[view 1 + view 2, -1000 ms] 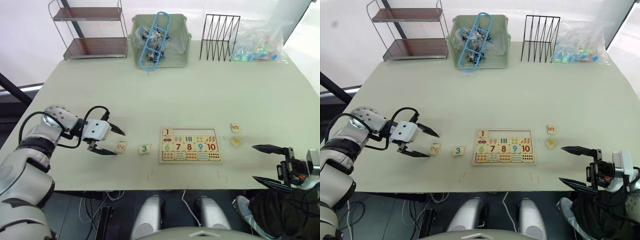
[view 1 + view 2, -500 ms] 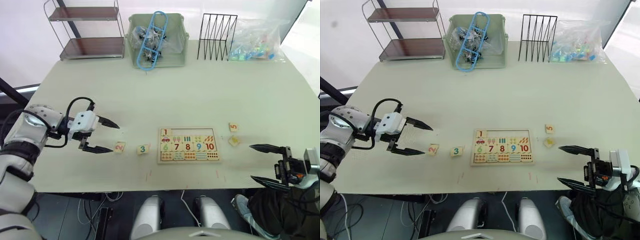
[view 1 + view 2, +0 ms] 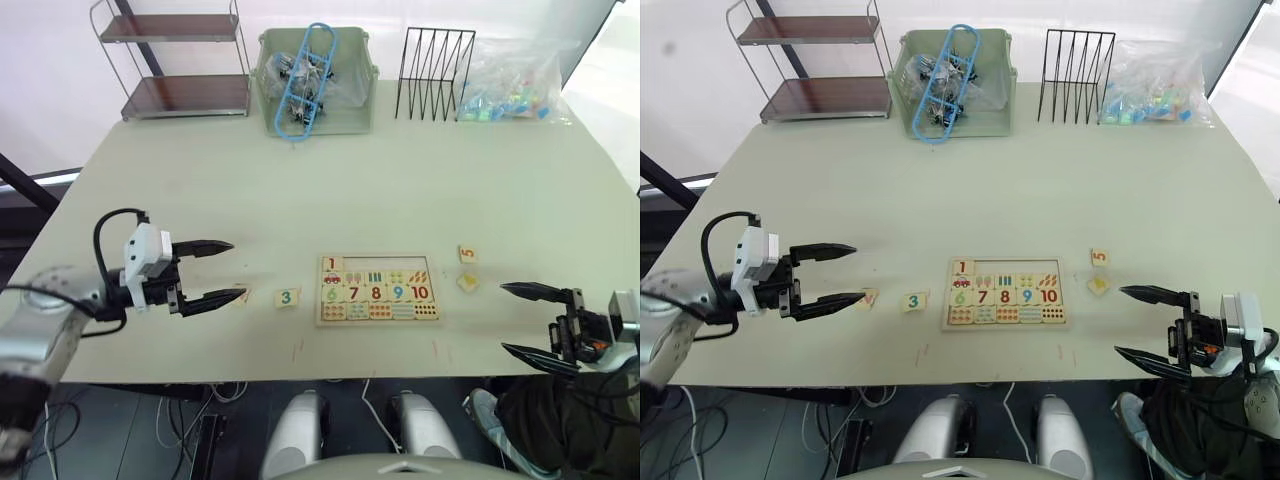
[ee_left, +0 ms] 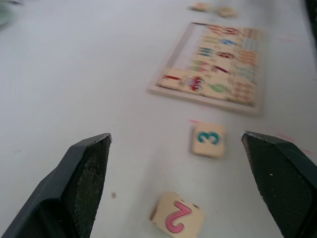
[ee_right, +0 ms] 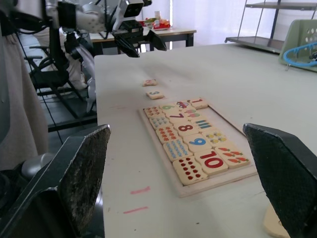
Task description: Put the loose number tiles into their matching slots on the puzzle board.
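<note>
- At the tabletop's [image 3: 180,190] near-left edge, the left gripper [image 3: 222,271] lies level, its fingers pointing toward the board [image 3: 379,291]; jaws wide apart, holding nothing.
- Tile 2 [image 4: 176,215] lies flat on the tabletop just off the tip of the nearer finger, between the two fingers in the left wrist view.
- Tile 3 [image 3: 287,297] lies between tile 2 and the board, apart from both.
- At the near-right edge, the right gripper [image 3: 524,318] is held level, its fingers pointing inward toward the board; jaws wide apart, holding nothing.
- Tile 5 [image 3: 467,254] and a second tile [image 3: 468,283], its digit unreadable, lie to the right of the board, between it and the right gripper.
- The board's top row carries tile 1 [image 3: 334,264] in its leftmost slot; the rest of that row [image 3: 390,263] shows bare recess.
- Lower rows are filled: pictures, then numbers 6–10, then dots.
- At the far edge: a two-tier shelf [image 3: 184,60]; a pale-green bin [image 3: 364,85] holding a blue looped item [image 3: 306,75] and dark objects; a black wire rack [image 3: 433,60]; a clear bag [image 3: 512,85] of coloured pieces.
</note>
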You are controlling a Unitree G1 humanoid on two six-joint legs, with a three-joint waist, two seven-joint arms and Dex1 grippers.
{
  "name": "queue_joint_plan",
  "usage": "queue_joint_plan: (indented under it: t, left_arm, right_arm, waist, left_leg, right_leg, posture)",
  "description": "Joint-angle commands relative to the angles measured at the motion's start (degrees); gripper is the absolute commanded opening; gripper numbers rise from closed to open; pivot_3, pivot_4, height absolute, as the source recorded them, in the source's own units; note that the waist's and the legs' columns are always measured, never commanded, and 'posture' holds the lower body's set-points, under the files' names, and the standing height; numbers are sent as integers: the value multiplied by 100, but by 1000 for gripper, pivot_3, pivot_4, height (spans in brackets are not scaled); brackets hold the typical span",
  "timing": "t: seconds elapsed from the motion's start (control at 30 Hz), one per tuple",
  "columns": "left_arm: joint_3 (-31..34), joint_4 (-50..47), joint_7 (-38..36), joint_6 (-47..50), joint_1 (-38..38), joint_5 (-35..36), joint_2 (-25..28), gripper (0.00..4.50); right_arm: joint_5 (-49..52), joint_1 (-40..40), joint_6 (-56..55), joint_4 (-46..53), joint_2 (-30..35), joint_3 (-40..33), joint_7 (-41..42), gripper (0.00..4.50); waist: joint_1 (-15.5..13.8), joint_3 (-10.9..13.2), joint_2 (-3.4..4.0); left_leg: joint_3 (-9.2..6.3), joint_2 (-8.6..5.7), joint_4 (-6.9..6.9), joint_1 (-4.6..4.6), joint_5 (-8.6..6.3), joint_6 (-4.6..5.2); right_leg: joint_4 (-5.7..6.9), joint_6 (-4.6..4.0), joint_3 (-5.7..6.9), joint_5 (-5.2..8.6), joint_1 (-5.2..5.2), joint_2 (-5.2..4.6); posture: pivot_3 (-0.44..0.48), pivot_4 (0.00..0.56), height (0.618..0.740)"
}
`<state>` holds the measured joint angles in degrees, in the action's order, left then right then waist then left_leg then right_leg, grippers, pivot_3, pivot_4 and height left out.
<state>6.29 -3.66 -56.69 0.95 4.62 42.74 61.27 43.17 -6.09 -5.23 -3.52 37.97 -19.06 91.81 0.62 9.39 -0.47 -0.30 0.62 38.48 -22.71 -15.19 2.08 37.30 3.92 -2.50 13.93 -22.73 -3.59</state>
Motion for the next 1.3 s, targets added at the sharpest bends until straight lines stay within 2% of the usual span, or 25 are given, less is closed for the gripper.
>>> queue_joint_plan:
  t: [0.03,0.17,0.33,0.6,0.83,1.3]
  left_arm:
    - [750,-1295,1522,785,616,-214,-409,4430]
    - [867,-2604,3172,1588,1279,-526,-1225,4430]
    - [552,-3744,4548,2354,1885,-1204,-2279,4430]
    - [102,-4425,5682,3246,1968,-1852,-3458,4430]
    - [37,-4292,5841,3638,1778,-2145,-3869,4430]
    - [129,-3622,5219,3649,1423,-2484,-3766,4430]
  right_arm:
    - [19,-106,-31,-18,91,-237,58,4500]
    - [14,-161,1,29,72,-281,9,4500]
    - [-8,-223,44,123,53,-309,-77,4500]
    - [-8,-308,82,221,88,-364,-191,4500]
    - [-7,-357,110,295,97,-399,-243,4500]
    - [-12,-375,74,307,59,-431,-291,4500]
  waist:
    - [-25,0,-1]
    - [-8,0,1]
    - [-4,-1,-2]
    - [-41,-2,-4]
    - [-39,-3,-3]
    - [-39,-3,-3]
  left_leg:
    - [-4,-2,0,0,0,0]
    - [-1,-6,-3,1,1,-2]
    - [-3,-8,-4,5,1,-2]
    - [0,-11,-2,5,1,-2]
    - [0,-10,-2,5,1,-2]
    - [2,-10,-2,4,2,-2]
  right_leg:
    - [2,0,4,0,2,-1]
    - [-11,0,2,-1,6,0]
    - [-19,0,3,-1,16,2]
    - [-22,-19,-2,9,19,35]
    - [-24,-21,-3,11,18,45]
    - [-27,-23,-4,12,18,45]
  posture:
    - [0,150,740]
    - [0,150,740]
    - [0,150,740]
    - [0,150,740]
    - [0,150,740]
    - [0,150,740]
